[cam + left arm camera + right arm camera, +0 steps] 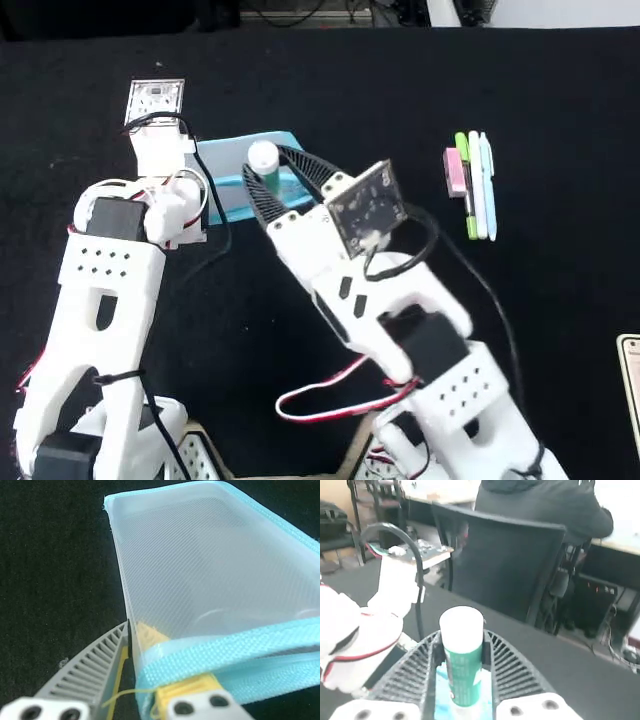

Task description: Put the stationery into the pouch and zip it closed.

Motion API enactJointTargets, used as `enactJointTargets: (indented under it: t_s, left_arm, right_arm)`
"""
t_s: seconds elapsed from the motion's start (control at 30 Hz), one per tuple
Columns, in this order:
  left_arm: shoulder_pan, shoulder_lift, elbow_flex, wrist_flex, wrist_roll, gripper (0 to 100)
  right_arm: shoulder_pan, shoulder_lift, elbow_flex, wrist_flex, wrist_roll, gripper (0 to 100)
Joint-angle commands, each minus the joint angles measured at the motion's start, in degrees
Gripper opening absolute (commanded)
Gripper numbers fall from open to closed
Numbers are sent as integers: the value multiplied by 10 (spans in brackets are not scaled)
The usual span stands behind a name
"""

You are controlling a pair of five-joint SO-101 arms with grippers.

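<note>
My right claw (462,642) is clamped on the glue stick (461,630), holding it upright over the mesh pouch (210,580). It's light, rigid, smooth plastic, so I judge mid-body below the cap is the grip. My left claw (131,637) pinches the pouch's corner by the zipper tape. That's floppy fabric and wants holding. The pens (478,185) and pink eraser (455,172) wait well apart on the black table (400,80).

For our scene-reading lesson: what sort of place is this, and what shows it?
Probably a robotics lab or shared workroom. The left arm and right arm stand on a black table, and behind it are an office chair and a desk.
</note>
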Motion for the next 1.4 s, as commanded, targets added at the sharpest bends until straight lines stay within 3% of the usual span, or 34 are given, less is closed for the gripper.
enactJointTargets:
  t_s: [0.0,0.13,0.27,0.8,0.97,1.1,1.37]
  left_arm:
    - [-3,6,22,13,4,30]
    - [-3,6,22,12,4,30]
    - [-3,6,22,12,4,30]
    - [-3,6,22,13,4,30]
    - [-3,6,22,12,4,30]
    - [-3,6,22,12,4,30]
    - [-3,6,22,11,4,30]
  right_arm:
    - [-8,-17,47,-120,-1,11]
    - [-8,-17,107,-215,-1,11]
    - [-8,-17,132,-236,-1,11]
    - [-23,-22,95,-229,-1,11]
    - [-66,-24,82,-153,-1,11]
    - [-67,-16,95,-149,0,11]
    - [7,18,153,-288,0,11]
